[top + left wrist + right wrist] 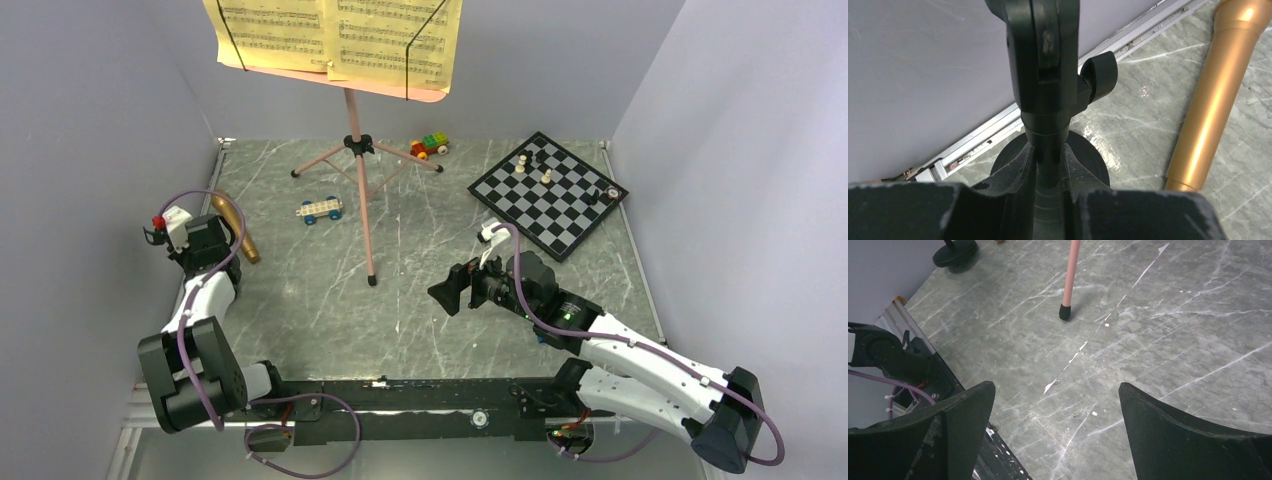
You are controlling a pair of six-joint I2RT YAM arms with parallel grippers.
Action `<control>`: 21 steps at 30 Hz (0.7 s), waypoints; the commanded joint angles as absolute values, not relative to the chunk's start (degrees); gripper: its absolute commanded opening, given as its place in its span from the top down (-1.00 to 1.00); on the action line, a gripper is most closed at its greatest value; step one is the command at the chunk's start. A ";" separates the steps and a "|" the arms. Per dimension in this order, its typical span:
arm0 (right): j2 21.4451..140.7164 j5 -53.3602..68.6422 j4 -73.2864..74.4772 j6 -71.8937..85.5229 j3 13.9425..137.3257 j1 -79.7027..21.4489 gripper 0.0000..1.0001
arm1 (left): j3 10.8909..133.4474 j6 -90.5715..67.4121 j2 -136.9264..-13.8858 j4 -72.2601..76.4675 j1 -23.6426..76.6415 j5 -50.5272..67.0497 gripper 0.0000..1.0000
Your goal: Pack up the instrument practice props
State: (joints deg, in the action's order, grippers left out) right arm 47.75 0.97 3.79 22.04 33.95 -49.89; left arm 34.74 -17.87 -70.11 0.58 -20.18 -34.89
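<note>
The left hand [1048,156] pinches the post of the black round-based mic stand [1044,75], which is hidden under it from above. Just beside lies the gold-brown metallic microphone [1215,100], one end cut off. On the marbled bench [1173,340] stands the pink tripod music stand [357,150], its yellow sheet-music pages [340,35] running off-frame. The right hand [1058,410] hangs spread.

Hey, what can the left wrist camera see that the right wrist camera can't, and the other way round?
Only the left wrist view: the left gripper, jaws shut on the pole of the black mic stand, and the gold-brown microphone lying on the table beside it. Only the right wrist view: the right gripper, jaws open with nothing between them, and one black-tipped leg of the pink music stand. Both: the mic stand's round base, the marbled table and the grey wall.
</note>
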 commanded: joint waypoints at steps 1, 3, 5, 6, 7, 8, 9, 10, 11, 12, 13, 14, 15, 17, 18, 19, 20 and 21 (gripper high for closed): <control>46.90 0.18 2.38 21.07 34.64 -49.67 -0.99 | 37.89 -15.01 -71.84 5.09 -20.65 -35.64 1.00; 46.82 -0.51 2.86 20.49 34.90 -49.66 -0.99 | 37.87 -14.26 -71.75 4.97 -20.65 -34.05 0.84; 46.74 -1.69 3.08 20.08 35.18 -49.66 -0.99 | 37.43 -14.34 -70.94 4.66 -20.65 -32.87 0.51; 46.67 -1.88 3.05 19.90 35.19 -49.66 -0.99 | 37.30 -14.71 -70.48 3.97 -20.65 -32.07 0.35; 46.77 -1.93 2.93 19.87 35.24 -49.64 -0.99 | 37.08 -15.20 -70.03 3.36 -20.65 -31.19 0.22; 46.91 -1.86 2.74 19.93 35.27 -49.66 -0.99 | 36.83 -15.72 -69.52 2.75 -20.64 -30.42 0.12; 47.10 -1.72 2.67 19.92 35.33 -49.67 -0.99 | 36.50 -16.40 -69.06 2.12 -20.61 -29.91 0.06; 47.26 -1.60 2.64 19.95 35.44 -49.66 -0.99 | 36.10 -16.88 -68.62 1.63 -20.59 -29.41 0.02; 47.40 -1.52 2.68 19.95 35.57 -49.68 -0.99 | 35.60 -17.33 -68.11 1.32 -20.57 -29.16 -0.02; 47.38 -1.49 2.73 19.95 35.56 -49.66 -0.99 | 35.07 -17.68 -67.62 1.11 -20.57 -28.96 -0.05; 47.32 -1.47 2.87 19.95 35.56 -49.66 -0.99 | 34.54 -17.93 -67.02 0.93 -20.57 -28.78 -0.08; 47.23 -1.49 2.98 19.96 35.51 -49.66 -0.99 | 34.20 -18.42 -66.39 0.51 -20.57 -28.75 -0.12; 47.06 -1.54 3.04 20.00 35.48 -49.66 -0.99 | 34.11 -19.15 -65.51 0.14 -20.57 -28.70 -0.16; 46.65 -1.61 3.00 20.10 35.26 -49.67 -0.99 | 34.70 -20.77 -63.15 -3.06 -20.37 -27.88 -0.24; 46.62 -1.62 2.93 20.17 35.23 -49.66 -0.99 | 35.51 -21.61 -61.54 -5.02 -20.25 -27.35 -0.28; 46.65 -1.61 2.90 20.25 35.21 -49.64 -0.99 | 36.31 -22.31 -60.03 -6.90 -19.87 -26.60 -0.32; 46.79 -1.54 2.82 20.27 35.22 -49.70 -0.99 | 37.17 -22.62 -57.83 -9.01 -19.49 -26.33 -0.36; 47.03 -1.39 2.69 20.30 35.32 -49.66 -0.99 | 38.10 -22.60 -56.23 -10.98 -18.90 -26.63 -0.42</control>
State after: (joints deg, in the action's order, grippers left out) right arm 47.75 -1.02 3.88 20.60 33.95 -49.89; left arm 34.41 -19.49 -62.96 -4.58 -20.18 -28.77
